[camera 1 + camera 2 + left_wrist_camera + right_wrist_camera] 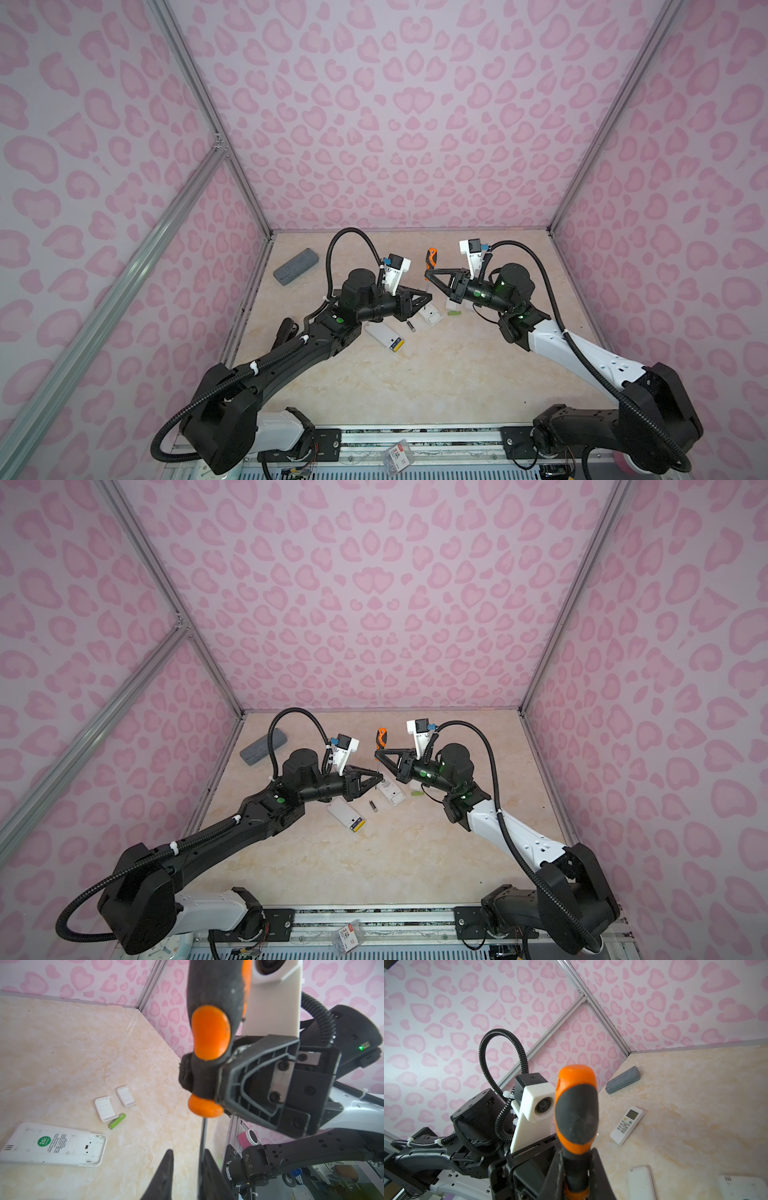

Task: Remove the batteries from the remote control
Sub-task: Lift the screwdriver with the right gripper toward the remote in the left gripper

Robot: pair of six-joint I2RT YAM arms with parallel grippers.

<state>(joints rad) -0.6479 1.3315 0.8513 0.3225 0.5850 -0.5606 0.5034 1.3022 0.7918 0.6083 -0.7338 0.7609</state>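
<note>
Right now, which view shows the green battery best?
The left wrist view: the green battery lies large and unobstructed beside a white cover plate. Both top views show only a tiny green sliver. The right wrist view misses it.

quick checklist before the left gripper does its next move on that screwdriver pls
1. right gripper clamped on the screwdriver handle: ok
2. screwdriver shaft between the left gripper fingers: ok
3. left gripper closed on the shaft: not ok, a gap shows on one side
4. green battery out on the table: ok, beside a cover plate
5. dark battery out: ok, lying loose
6. remote by the left arm emptied: not ok, what look like batteries sit in its open end
</note>
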